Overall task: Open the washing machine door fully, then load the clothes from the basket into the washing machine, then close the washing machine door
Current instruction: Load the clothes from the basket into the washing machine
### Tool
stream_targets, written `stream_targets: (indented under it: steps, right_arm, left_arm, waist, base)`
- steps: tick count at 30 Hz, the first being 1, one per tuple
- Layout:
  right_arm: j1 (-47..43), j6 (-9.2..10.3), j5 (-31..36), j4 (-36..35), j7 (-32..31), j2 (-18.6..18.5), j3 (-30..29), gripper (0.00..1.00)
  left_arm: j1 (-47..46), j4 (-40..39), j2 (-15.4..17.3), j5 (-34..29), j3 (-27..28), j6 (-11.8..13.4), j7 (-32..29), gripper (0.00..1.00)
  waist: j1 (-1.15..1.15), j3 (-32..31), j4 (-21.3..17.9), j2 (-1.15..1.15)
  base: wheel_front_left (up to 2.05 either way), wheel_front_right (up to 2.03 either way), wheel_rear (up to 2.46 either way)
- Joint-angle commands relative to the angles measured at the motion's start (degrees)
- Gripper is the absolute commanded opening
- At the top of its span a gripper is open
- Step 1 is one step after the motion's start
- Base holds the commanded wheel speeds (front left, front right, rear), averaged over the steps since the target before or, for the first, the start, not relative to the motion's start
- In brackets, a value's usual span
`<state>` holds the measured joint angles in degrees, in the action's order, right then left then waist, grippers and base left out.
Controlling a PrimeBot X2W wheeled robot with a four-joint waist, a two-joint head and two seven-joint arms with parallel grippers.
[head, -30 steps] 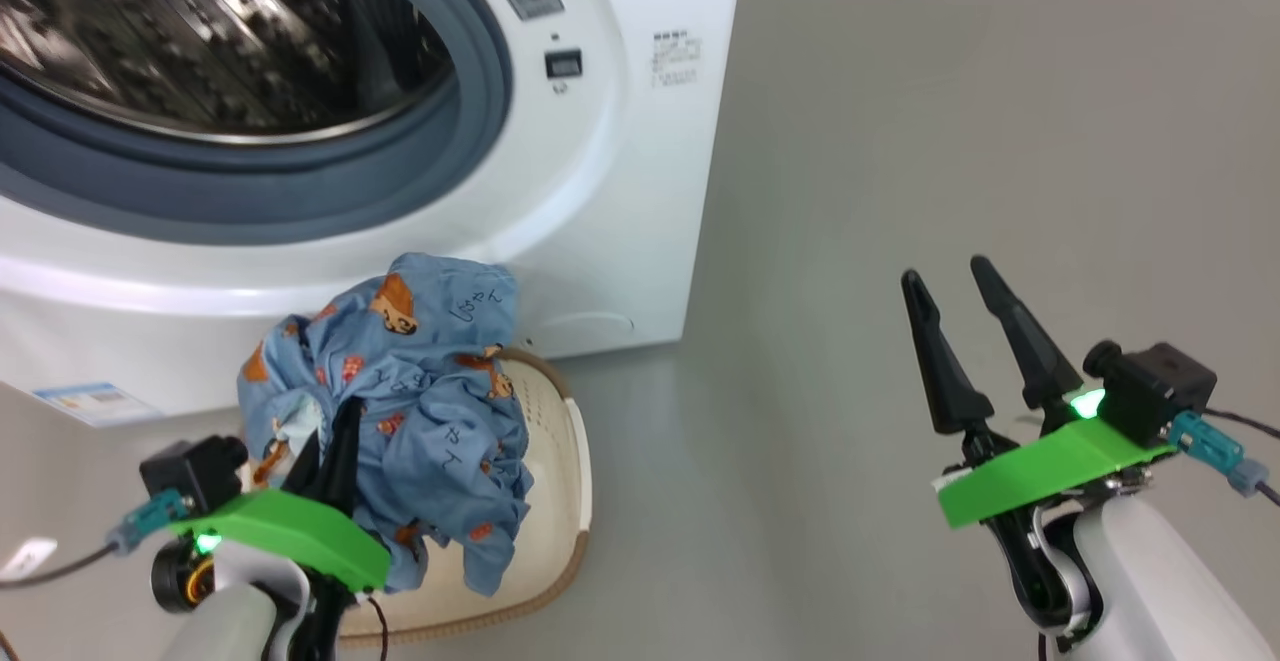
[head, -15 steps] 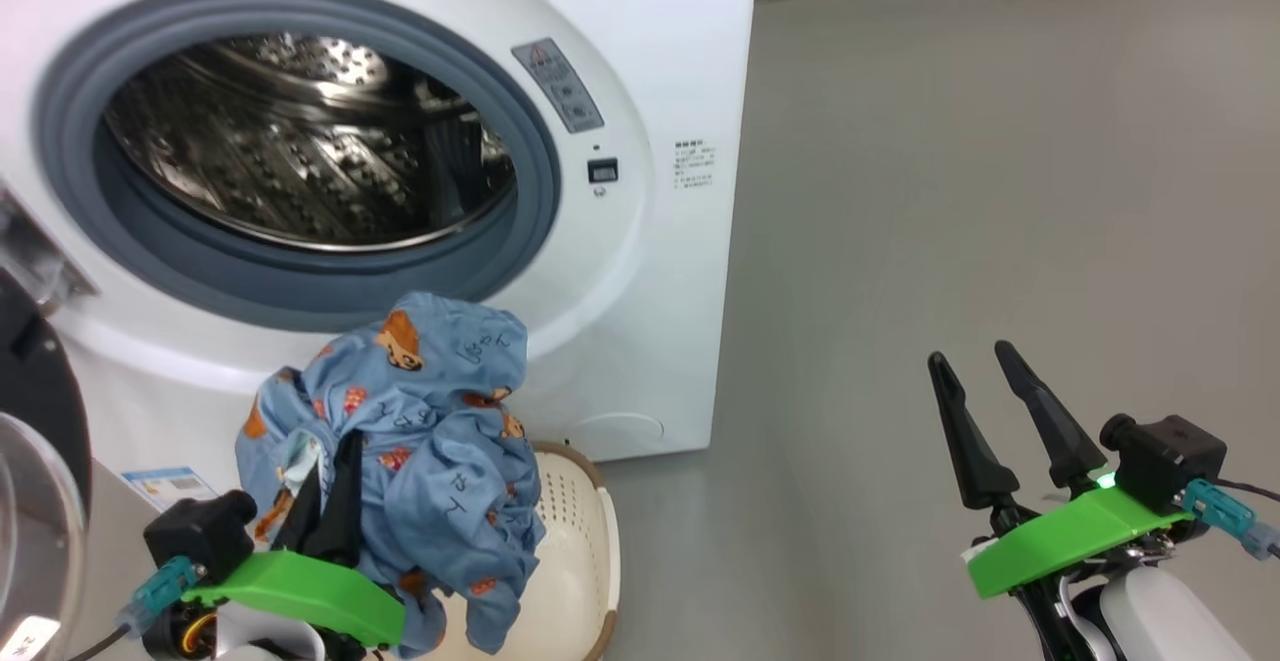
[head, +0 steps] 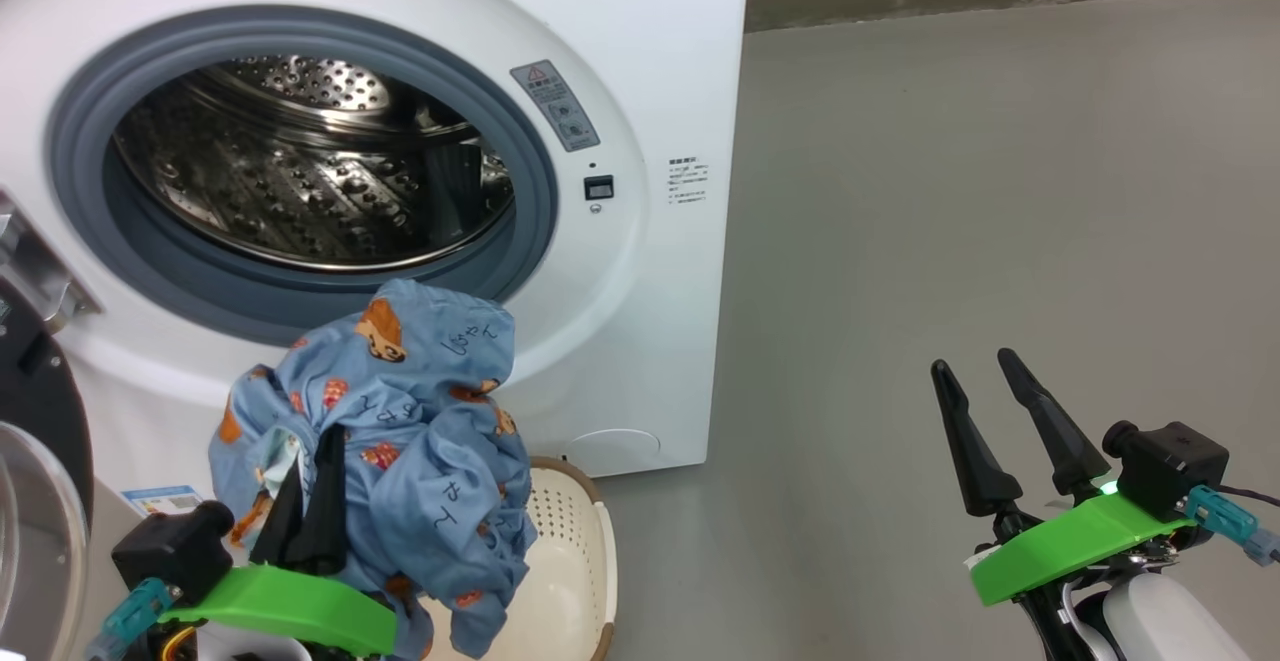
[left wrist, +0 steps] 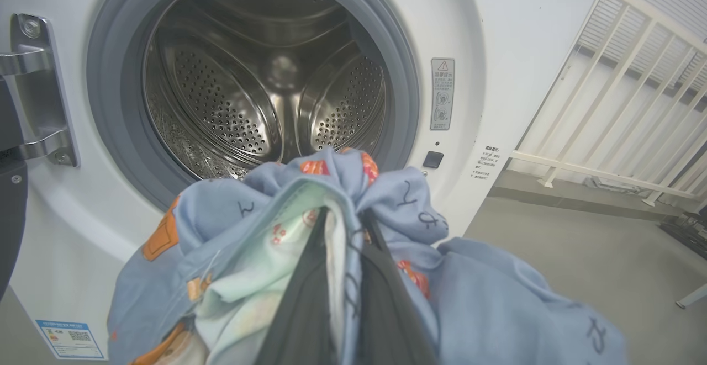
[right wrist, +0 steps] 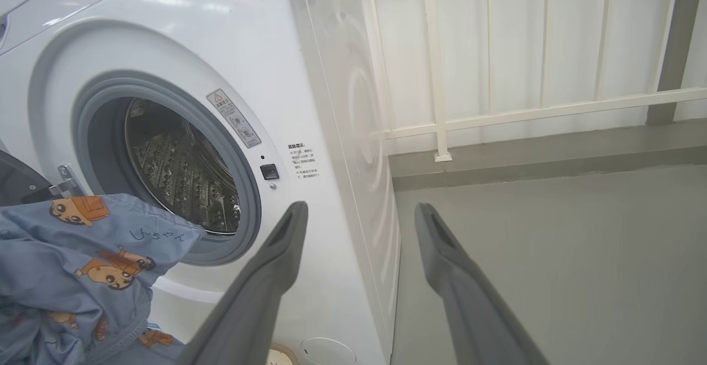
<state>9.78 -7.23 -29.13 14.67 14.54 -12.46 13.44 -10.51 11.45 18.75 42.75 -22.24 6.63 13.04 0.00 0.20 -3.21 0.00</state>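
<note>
Left tool, at lower left of the head view, is clenched on the clothes. We see its two long dark fingers pinching a crumpled bundle of soft light-blue fabric printed with orange-brown bears. In the left wrist view, pale white cloth is caught between the fingers. The bundle hangs over the basket, a cream perforated plastic tub with a brown woven-look rim at bottom centre. It sits just below the round mouth of the washing machine. At upper left, the dimpled, perforated steel drum gleams inside a smooth grey rubber seal. The washing machine door, with its glossy black rim and bulging clear glass, stands swung open at the left edge. Right tool, at lower right, is released, its tapered fingers spread over the smooth grey floor.
</note>
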Motion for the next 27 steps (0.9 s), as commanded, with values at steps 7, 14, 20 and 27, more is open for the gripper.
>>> stream_targets:
  steps: [7,14,20,27]
  right_arm:
    - [1.01,-0.25,-0.80,-1.31,0.46,-0.77,1.43,1.00]
    - [1.28,-0.25,-0.66,-1.47,0.46,-1.10,1.41,1.00]
    - [2.14,-0.25,-0.45,-2.06,0.46,-1.41,1.12,1.00]
    - [4.27,-0.25,0.25,-3.00,0.46,-1.88,1.29,1.00]
  left_arm:
    - [-2.32,-1.57,2.27,-1.17,2.90,1.26,0.41,0.00]
    - [-8.23,4.16,2.86,-2.02,3.36,0.96,0.43,0.00]
    - [-15.66,10.79,3.60,-2.77,3.81,0.09,0.33,0.00]
    - [-27.20,20.59,3.69,-3.63,4.79,-2.13,1.03,0.00]
  waist:
    - [0.00,0.13,-1.58,0.00]
    - [0.00,1.40,-2.92,0.00]
    - [0.00,4.68,-4.18,0.00]
    - [0.00,11.93,-5.60,0.00]
  base:
    - [0.00,0.00,0.00]
    - [0.00,0.00,0.00]
    - [0.00,0.00,0.00]
    - [0.00,0.00,0.00]
